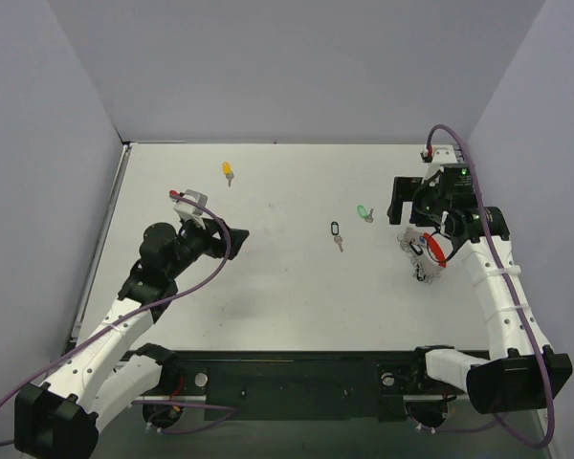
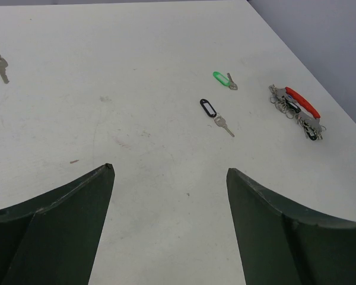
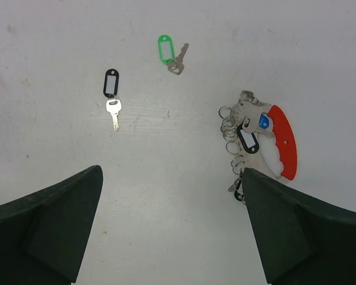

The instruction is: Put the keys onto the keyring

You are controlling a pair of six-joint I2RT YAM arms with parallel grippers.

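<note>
1. I work in a robotics lab test cell: a white flat tabletop [image 1: 268,296] boxed in by plain pale grey panel walls [image 1: 297,67].
2. My white-and-black jointed arms [image 1: 98,342] trail purple cables [image 1: 446,126] from a black metal base rail [image 1: 297,382].

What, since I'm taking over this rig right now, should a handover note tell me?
Left gripper: fingers open, empty, over bare tabletop.
Right gripper: fingers open, empty, close to the keyring.
Black key and green key lie loose just left of the keyring. The yellow key lies further back on the left.
Done: none of these keys is on the ring.
Left: all three.
</note>
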